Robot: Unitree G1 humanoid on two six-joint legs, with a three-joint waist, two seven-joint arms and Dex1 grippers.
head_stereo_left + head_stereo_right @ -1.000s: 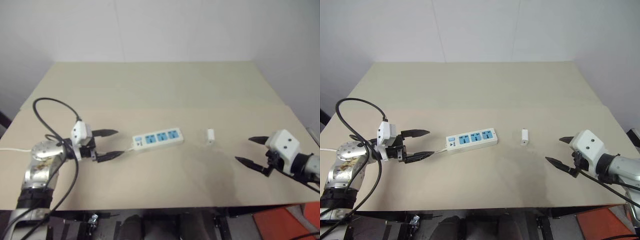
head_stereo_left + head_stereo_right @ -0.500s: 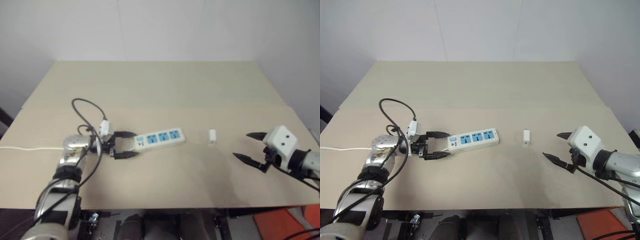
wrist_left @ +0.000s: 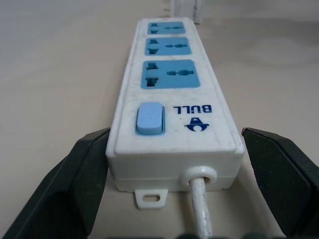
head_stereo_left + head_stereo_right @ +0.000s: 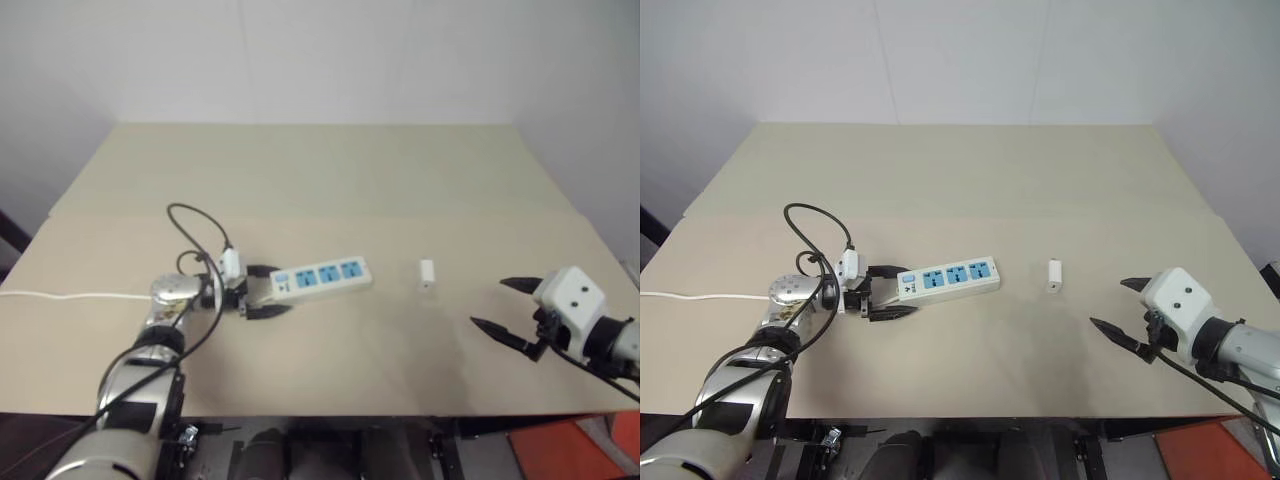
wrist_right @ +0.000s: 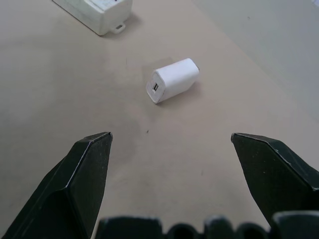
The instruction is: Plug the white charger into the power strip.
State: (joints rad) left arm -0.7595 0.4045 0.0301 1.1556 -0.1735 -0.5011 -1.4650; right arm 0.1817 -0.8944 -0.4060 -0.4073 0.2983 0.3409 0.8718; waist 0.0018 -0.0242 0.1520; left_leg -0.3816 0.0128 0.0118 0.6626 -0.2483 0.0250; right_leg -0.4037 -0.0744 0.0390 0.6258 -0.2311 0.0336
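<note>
Left gripper [image 4: 890,291], fingers spread, straddles the cord end of the long white power strip [image 4: 952,278]; right gripper [image 4: 1122,311], spread, faces the small white charger [image 4: 1053,274].

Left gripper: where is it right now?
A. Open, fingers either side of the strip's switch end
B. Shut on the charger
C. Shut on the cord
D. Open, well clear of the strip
A: the left gripper is open, its fingers flanking the switch end of the strip, not yet clamped.
</note>
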